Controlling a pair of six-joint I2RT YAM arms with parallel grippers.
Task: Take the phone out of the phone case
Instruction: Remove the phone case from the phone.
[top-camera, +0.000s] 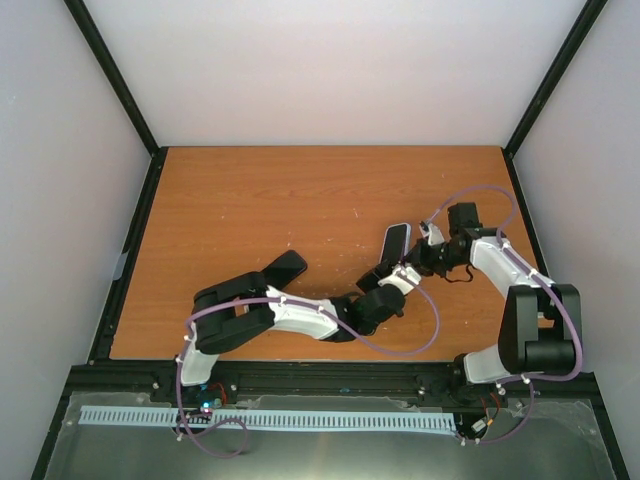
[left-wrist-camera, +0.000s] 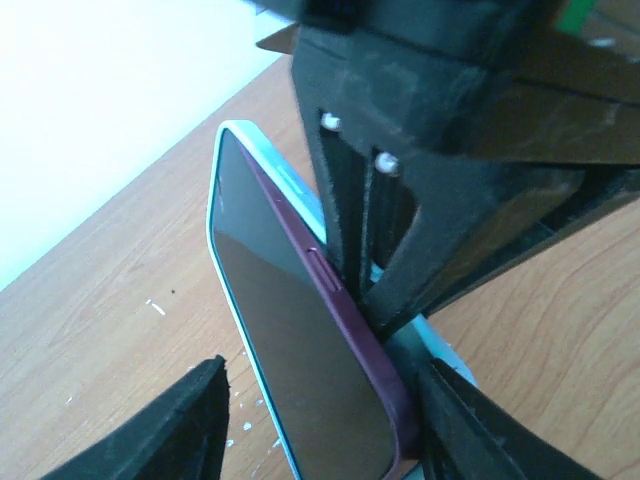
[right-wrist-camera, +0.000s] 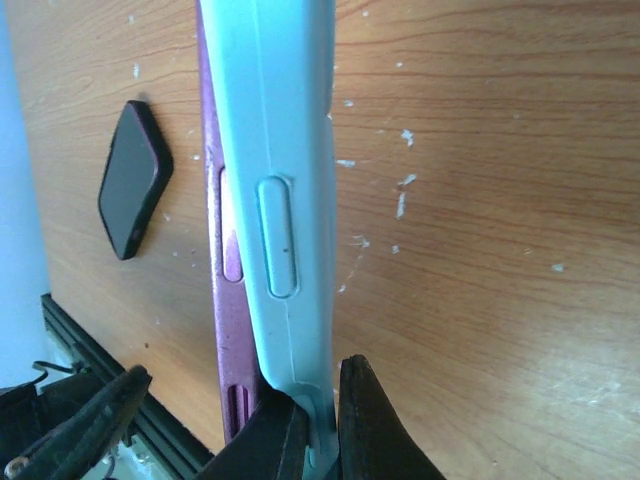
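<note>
Wood worktop | phone partly out of case | R fingers clamped on case | L fingers apart round phone

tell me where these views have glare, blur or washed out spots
top external: even soft light over the table, no hard shadows; left wrist: wall at upper left blown out white, phone screen shows a dull grey reflection; right wrist: case edge sharp, right gripper at the bottom dark and soft
</note>
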